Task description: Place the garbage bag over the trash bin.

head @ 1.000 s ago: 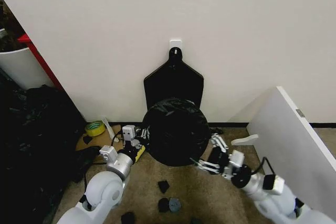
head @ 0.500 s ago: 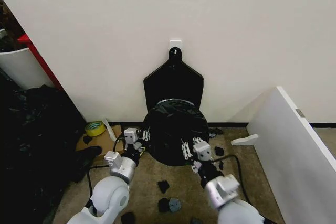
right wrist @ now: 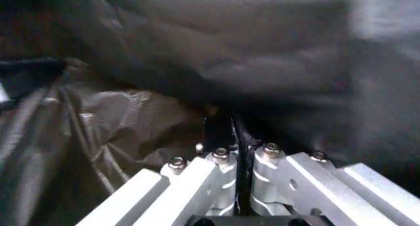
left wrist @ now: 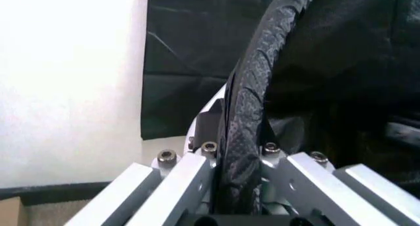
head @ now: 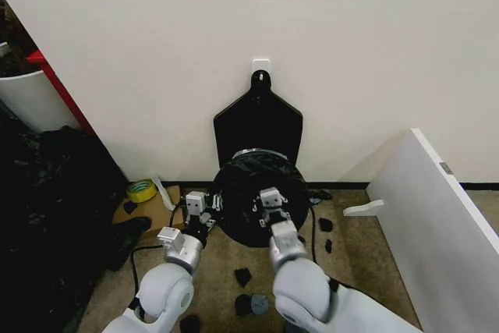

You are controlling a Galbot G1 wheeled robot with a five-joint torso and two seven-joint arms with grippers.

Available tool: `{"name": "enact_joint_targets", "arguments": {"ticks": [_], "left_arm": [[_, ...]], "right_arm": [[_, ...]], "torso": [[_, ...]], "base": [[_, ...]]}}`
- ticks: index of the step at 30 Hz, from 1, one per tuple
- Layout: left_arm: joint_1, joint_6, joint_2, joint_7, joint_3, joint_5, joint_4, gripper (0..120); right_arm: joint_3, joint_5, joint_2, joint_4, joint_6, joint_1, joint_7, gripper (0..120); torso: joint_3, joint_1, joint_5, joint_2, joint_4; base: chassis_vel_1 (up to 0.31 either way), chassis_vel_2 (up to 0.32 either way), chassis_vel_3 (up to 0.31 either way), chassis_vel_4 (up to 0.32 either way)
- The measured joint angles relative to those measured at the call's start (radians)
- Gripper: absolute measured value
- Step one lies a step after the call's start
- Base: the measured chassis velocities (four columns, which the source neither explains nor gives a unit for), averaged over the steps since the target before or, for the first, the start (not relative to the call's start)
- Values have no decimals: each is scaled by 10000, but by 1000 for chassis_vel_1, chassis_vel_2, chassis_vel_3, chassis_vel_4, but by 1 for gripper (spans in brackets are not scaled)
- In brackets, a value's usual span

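Garbage bag (head: 257, 200), glossy black, draped over trash bin (head: 251, 151) against the wall, only a sliver of white rim peeking at the back. Left gripper (head: 204, 210) at the bag's left edge, jaws clamped on a twisted rope of film (left wrist: 246, 113). Right gripper (head: 271, 207) above the bin's mouth, jaws nearly closed on a thin fold (right wrist: 239, 132). Likely risks: thin film tearing under opposed pulls, or hem slipping off the rim on early release.

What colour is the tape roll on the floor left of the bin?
Yellow-green; the tape roll shows best in the head view.
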Motion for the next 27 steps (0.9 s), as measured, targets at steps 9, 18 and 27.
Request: {"name": "enact_joint_targets", "arguments": {"ticks": [9, 18, 27], "left_arm": [[143, -297, 116, 135, 0, 748, -9, 1], [352, -402, 192, 299, -14, 1038, -320, 1], [488, -410, 273, 429, -14, 1227, -425, 1]], "right_arm": [[-411, 2075, 351, -1019, -1146, 1595, 793, 0], [-407, 2659, 622, -2398, -1442, 2345, 895, 0], [57, 1807, 508, -3177, -859, 2398, 116, 0]], "torso": [[-1, 0, 2, -2, -1], [-1, 0, 3, -2, 0], [-1, 0, 2, -2, 0]], "base": [[0, 0, 0, 0], [0, 0, 0, 0], [0, 0, 0, 0]]}}
